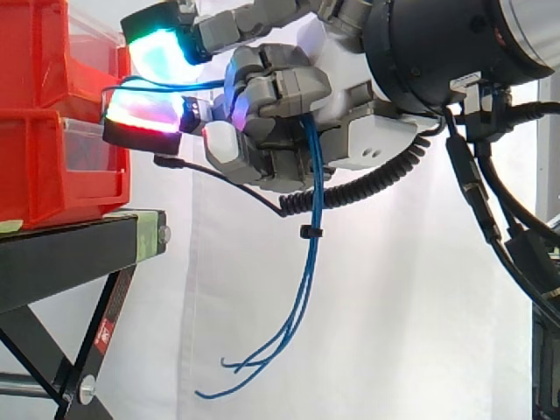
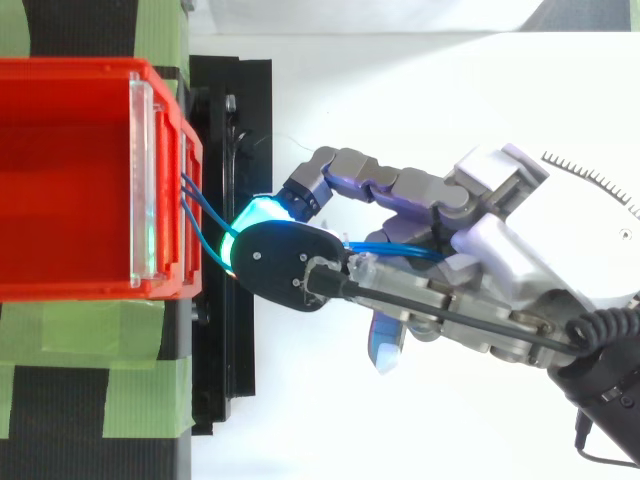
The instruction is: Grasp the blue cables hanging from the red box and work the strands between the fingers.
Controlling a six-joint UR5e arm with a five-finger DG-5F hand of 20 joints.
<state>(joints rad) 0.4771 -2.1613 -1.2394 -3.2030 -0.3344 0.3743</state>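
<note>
Side view: my hand [image 1: 289, 92] curls round the blue cables [image 1: 305, 262], which leave the front edge of the red box [image 1: 52, 166] and hang below the hand, curving back toward the box.

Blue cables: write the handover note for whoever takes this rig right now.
Hand: shut on the blue cables, curled round them close to the front of the red box.
Cables: they run from the box's front wall across to the hand, then hang loose below it with their ends free.
Done: the grasp is made.
Left: work the strands between the fingers. The pictures do not show how far that has gone.
</note>
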